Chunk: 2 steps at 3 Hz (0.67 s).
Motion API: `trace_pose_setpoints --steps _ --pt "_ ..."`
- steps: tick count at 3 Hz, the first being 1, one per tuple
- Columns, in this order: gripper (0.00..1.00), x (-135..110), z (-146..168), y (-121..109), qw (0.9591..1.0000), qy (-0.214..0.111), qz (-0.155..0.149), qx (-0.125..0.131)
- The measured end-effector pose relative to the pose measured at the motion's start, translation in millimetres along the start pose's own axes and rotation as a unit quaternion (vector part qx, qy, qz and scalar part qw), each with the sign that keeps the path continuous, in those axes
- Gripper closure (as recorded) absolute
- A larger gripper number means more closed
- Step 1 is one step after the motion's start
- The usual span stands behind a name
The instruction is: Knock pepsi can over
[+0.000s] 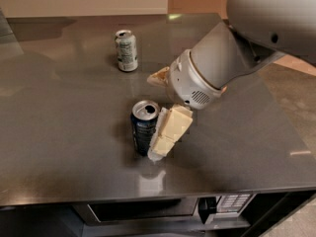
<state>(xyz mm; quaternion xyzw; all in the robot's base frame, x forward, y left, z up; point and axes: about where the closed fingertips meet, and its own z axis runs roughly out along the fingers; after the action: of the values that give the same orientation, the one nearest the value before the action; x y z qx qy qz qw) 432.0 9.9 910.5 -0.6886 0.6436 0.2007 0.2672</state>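
The pepsi can [143,130], dark blue with a silver opened top, stands upright near the front middle of the dark grey table [59,132]. My gripper [156,115] comes in from the right and is open. Its near cream finger [169,131] overlaps the can's right side in view, not touching it. The far finger [158,77] shows behind the wrist, apart from the can. The grey arm covers the table's right rear part.
A pale silver-green can [126,50] stands upright at the back left. A microwave [148,212] sits under the table's front edge. The table's right edge [291,132] borders a tan floor.
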Motion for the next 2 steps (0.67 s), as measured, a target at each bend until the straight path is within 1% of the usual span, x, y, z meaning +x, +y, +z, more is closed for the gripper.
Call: trace_pose_setpoints --steps 1,2 --pt "0.00 -1.4 13.2 2.9 0.9999 -0.014 -0.002 -0.008" --pt "0.17 0.5 17.4 3.3 0.9996 -0.026 0.000 -0.012"
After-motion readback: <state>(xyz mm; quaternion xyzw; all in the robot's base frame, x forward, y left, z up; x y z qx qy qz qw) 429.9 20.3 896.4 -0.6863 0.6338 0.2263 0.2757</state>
